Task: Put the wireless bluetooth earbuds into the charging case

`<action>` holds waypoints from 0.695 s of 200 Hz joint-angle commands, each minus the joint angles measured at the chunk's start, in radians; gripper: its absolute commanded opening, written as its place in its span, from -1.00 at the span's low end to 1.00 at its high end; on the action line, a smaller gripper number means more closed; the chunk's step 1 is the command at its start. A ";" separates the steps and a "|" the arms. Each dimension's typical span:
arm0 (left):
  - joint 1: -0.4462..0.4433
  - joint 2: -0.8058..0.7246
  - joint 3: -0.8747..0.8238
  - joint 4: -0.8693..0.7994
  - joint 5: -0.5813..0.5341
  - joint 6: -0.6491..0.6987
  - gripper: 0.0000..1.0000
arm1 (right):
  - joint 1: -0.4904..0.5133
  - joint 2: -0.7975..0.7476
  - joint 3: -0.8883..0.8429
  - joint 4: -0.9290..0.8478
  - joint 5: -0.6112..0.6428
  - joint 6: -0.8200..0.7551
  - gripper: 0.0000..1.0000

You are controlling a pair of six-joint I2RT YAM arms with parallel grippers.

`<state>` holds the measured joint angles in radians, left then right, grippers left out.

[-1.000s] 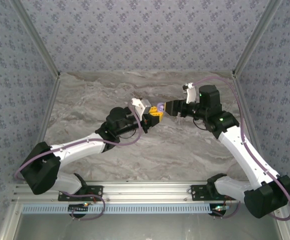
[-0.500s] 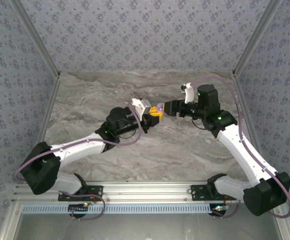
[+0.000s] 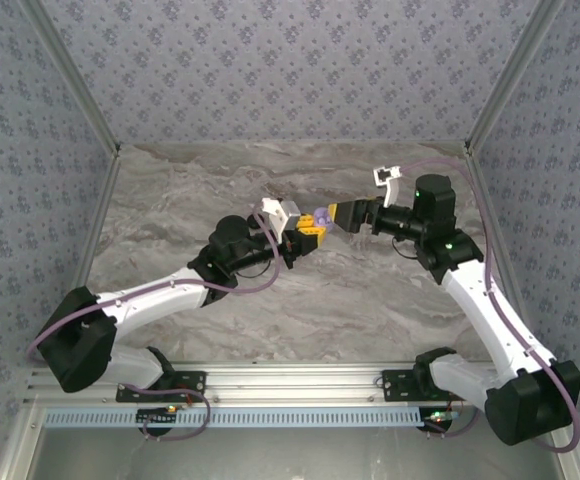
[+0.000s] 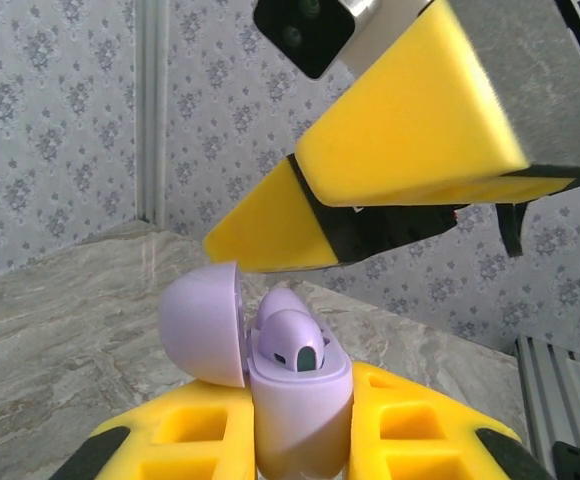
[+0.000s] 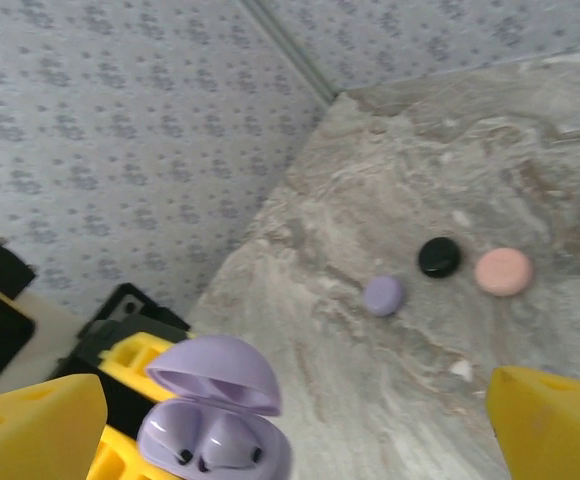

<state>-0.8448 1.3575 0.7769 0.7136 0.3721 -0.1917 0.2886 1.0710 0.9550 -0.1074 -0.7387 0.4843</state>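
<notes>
Earbuds (image 4: 288, 340): lilac pair, nested side by side in the open charging case (image 4: 300, 405), directly below and between the spread fingers (image 4: 410, 110) of the right claw (image 3: 342, 213). Case clamped upright between the yellow pads (image 4: 195, 440) of the left claw (image 3: 307, 228), gripped tight on its lower half; lid (image 4: 205, 320) flipped back on the hinge, leaning away to one side of that claw. Right claw wide apart, holding nothing, tips hanging just above the case mouth without touching. Judging from this: both wells filled, step in hand probably the final seating and lid closing. Cannot tell whether the nearer bud sits fully home; looks a touch proud of the rim in the left wrist view. To do it well: keep the left clamp firm and the case level, no twisting. Bring one right fingertip down squarely onto the bud tops, press lightly, straight along the well, not sideways. Steer clear of the lid edge on the way in: easy to snag and lever the case out of the pads. Then nudge the lid over from behind its dome. Risk: smooth rounded shell, likely slippery under a side load. Well past the right claw, on the marble table (image 5: 390, 170): lilac piece (image 5: 382, 295), black piece (image 5: 438, 257), pink piece (image 5: 503, 271), all small and round; cases or something else, unclear at this size.
</notes>
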 commanded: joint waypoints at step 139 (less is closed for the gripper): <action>-0.005 -0.017 0.006 0.040 0.050 0.018 -1.00 | 0.109 -0.022 0.069 0.048 -0.150 -0.036 1.00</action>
<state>-0.8448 1.3571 0.7769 0.7208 0.4248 -0.1917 0.3923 1.0924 0.9871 -0.0307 -0.8761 0.4896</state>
